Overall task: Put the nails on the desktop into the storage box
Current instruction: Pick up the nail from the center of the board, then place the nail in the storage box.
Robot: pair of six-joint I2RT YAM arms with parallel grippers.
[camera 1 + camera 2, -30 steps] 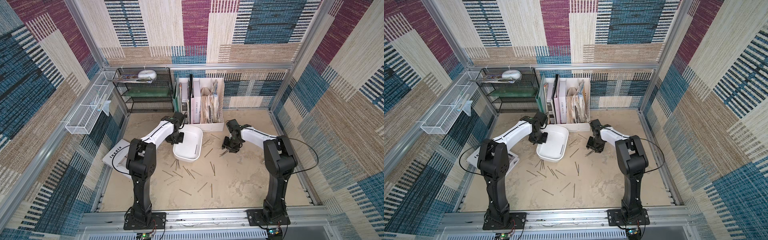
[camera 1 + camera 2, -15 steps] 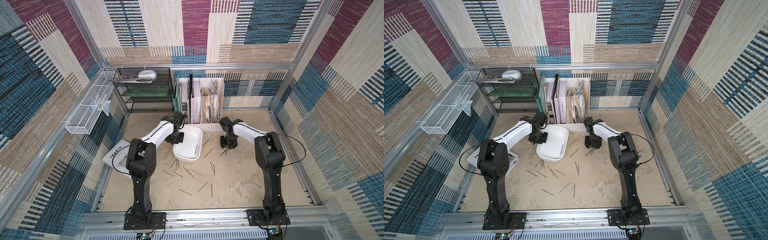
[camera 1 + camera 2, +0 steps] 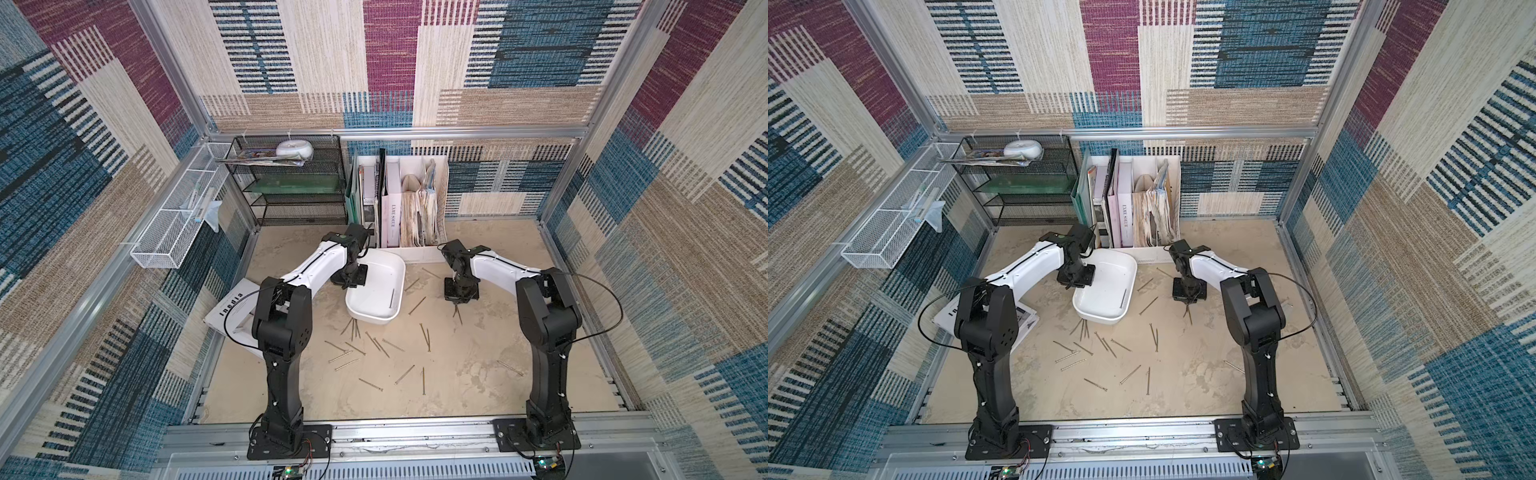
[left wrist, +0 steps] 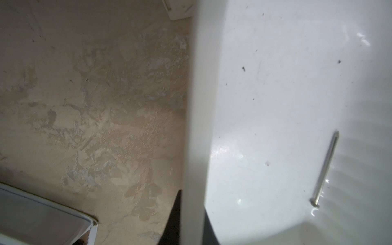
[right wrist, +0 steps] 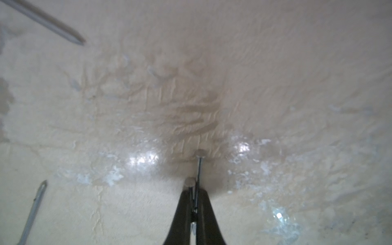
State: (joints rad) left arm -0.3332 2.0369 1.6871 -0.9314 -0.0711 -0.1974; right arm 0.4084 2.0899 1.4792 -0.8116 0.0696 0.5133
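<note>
My right gripper [image 5: 194, 203] was pressed together on two nails [image 5: 199, 167], heads pointing at the desktop [image 5: 275, 84]. Well apart, my left gripper [image 3: 349, 279] pinched the storage box [image 3: 386, 266] wall; one nail [image 4: 325, 167] lay inside.

Both top views overlook the whole desktop [image 3: 457, 395]; wrist views sit close.

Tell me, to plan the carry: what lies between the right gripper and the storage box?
Three loose nails lie on the desktop between the right gripper and the storage box, seen in both top views.
</note>
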